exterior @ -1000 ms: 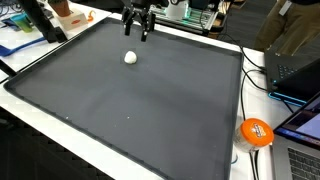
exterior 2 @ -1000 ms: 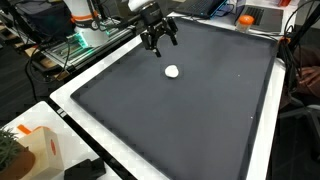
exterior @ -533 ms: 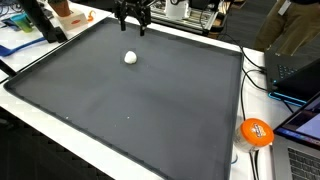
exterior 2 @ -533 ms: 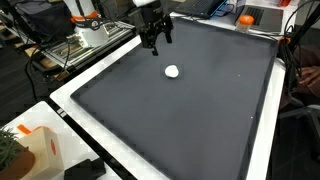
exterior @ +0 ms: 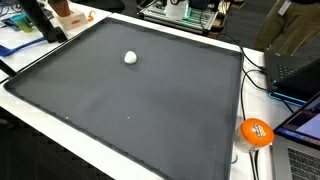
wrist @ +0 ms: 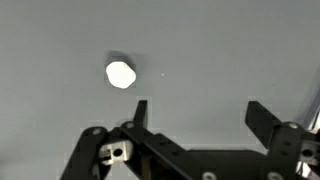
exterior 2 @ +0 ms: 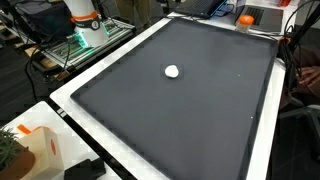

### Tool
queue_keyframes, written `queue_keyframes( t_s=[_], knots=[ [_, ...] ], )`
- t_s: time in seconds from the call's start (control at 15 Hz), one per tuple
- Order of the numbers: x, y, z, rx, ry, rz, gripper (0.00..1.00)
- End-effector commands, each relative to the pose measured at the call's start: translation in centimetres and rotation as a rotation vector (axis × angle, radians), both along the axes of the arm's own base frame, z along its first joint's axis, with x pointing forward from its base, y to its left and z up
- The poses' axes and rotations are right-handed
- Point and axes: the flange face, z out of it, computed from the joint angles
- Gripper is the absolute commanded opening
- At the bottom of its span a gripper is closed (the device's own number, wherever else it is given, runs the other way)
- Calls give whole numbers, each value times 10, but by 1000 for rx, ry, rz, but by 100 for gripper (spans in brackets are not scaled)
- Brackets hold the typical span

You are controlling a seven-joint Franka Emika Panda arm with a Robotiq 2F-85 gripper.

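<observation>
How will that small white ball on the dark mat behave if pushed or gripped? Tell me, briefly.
The white ball looks rounded in both exterior views, so a push would probably send it rolling across the flat mat. It is small beside the open gripper, so it is likely light. In the wrist view its outline seems slightly uneven, so it may roll crookedly.

Small white ball [exterior 2: 172, 71] on the dark mat [exterior 2: 200, 125], toward its far half

Looked like a robotics lab: broad black mat [exterior: 130, 110] on a white table [exterior 2: 100, 78], a laptop [exterior: 297, 68] and loose cables [exterior: 257, 67] at 1 edge, a wire cart [exterior 2: 75, 50] of lit electronics standing beside.
</observation>
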Motion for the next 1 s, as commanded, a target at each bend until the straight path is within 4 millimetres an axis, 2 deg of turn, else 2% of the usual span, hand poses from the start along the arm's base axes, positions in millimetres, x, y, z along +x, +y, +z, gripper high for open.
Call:
queue_keyframes(
  t_s=[0.0,0.07,0.13,0.2,0.33,0.4,0.53,0.73,0.93],
  knots=[
    [2,-4,52,-8,56,-11,100],
    [3,-7,58,1,61,18,100],
    [2,-1,52,3,33,7,100],
    [4,-2,60,5,27,6,100],
    [5,-1,59,5,28,8,100],
    [11,-7,47,-22,-11,-128,100],
    [15,-14,29,-23,-30,-228,100],
    [18,-11,-13,-101,-69,-353,100],
    [23,-20,-55,-193,-83,-478,100]
  ],
)
